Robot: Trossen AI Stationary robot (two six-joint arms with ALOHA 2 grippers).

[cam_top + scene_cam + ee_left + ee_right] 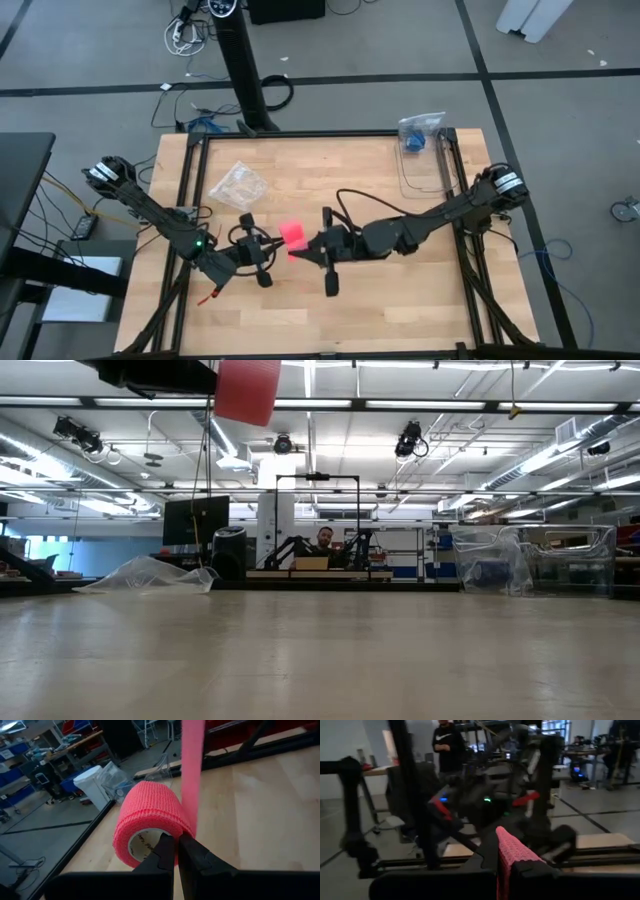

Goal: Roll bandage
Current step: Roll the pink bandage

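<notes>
One bandage [293,235]; one plastic bag [238,185]; one container [420,150]; two arms.

In the low view the bandage [247,388] is cut off by the top edge, so only its lower part shows, and the dark arm beside it is cropped too. In the left wrist view the pink strip runs out of the top edge, and the left tool [176,854] hides the roll's lower rim. In the right wrist view the right tool [506,865] covers the strip's lower end, and the arm beyond is blurred. From above, the strip between the two tools is too small to trace. The clear bag [237,184] is perhaps empty.
</notes>
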